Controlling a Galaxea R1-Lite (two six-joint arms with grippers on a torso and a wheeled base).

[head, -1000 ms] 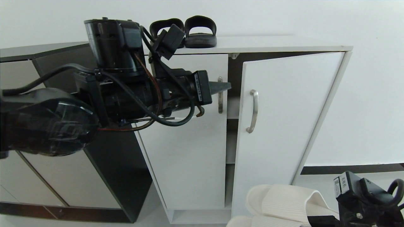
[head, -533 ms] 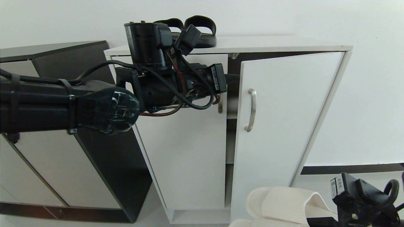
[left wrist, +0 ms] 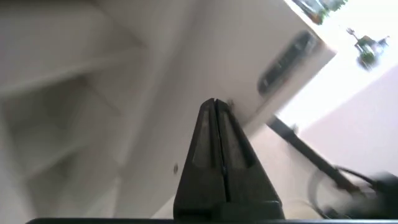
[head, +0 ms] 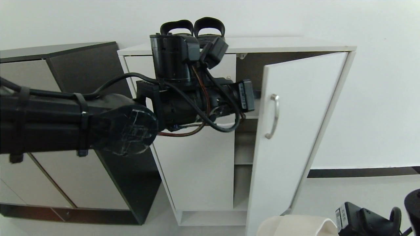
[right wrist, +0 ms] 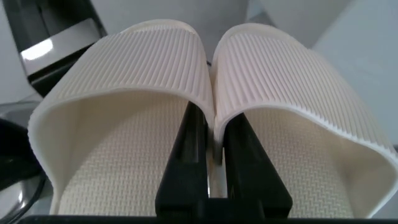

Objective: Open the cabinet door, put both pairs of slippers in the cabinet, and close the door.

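Observation:
A pair of black slippers (head: 193, 28) stands on top of the white cabinet (head: 295, 42). Its right door (head: 295, 131), with a metal handle (head: 273, 116), hangs partly open; the left door (head: 197, 170) is closed. My left arm (head: 197, 98) stretches into the gap, its tip hidden behind the right door's edge. In the left wrist view my left gripper (left wrist: 215, 106) is shut and empty, against the door's inner face (left wrist: 186, 56). Low at the front right, my right gripper (right wrist: 211, 124) is shut on the adjoining inner sides of a cream ribbed slipper pair (right wrist: 124, 81) (head: 295, 226).
Shelves (head: 244, 162) show inside the cabinet through the gap. A dark low cabinet (head: 82, 65) stands against the white cabinet's left side. Pale floor and a dark baseboard (head: 361, 172) lie to the right of the open door.
The right door has swung wider open as my left arm pushed rightward into the gap. The cream slippers and right arm sit lower in the head view.

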